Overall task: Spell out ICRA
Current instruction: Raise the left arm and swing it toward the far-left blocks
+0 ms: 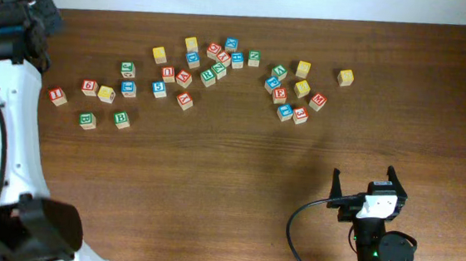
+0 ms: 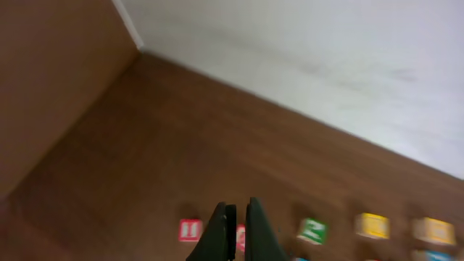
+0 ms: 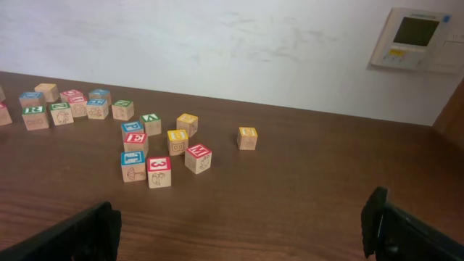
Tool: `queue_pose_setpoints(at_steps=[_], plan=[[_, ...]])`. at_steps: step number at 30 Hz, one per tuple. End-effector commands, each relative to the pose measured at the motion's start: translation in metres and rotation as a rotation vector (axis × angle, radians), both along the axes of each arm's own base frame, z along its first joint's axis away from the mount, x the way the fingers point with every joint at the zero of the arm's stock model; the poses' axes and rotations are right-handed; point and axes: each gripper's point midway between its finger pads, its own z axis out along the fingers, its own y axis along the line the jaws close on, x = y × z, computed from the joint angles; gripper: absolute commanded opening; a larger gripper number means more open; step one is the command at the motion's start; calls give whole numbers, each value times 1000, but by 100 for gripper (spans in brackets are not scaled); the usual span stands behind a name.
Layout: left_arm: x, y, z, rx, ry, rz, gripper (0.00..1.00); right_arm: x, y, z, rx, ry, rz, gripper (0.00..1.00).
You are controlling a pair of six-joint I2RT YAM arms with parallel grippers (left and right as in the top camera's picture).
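Left claw: fingers together, only a slit between them, nothing clamped. It hung above the table near the far left corner. Its camera was blurred; a red cube, a green one and two yellow ones sat low in frame, with a sliver of red behind the slit. Couldn't tell if that one was touched.

Right claw: fingers fully apart, bare wood between them, touching nothing, at the near edge and well apart from every cube.

The overhead view alone showed the whole spread: three loose groups across the far half, none in a row. I cube was at the far left end, alone. R cube was in the middle group, touching a neighbour. C and A were too small to read.

Right wrist view alone showed a wall panel, plus the right group up close and a lone yellow cube beside it.
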Motion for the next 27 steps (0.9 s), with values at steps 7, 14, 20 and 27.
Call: queue_pose_setpoints(at_steps=[7, 14, 20, 27], plan=[[-15, 93, -97, -77, 199, 209, 22, 0, -1, -4, 5, 10, -5, 98], [-12, 108, -164, -195, 290, 190, 72, 0, -1, -4, 5, 10, -5, 98], [-11, 106, -212, -240, 373, 171, 99, 0, -1, -4, 5, 10, -5, 98], [-13, 104, -250, -263, 445, 158, 73, 0, -1, -4, 5, 10, -5, 98]])
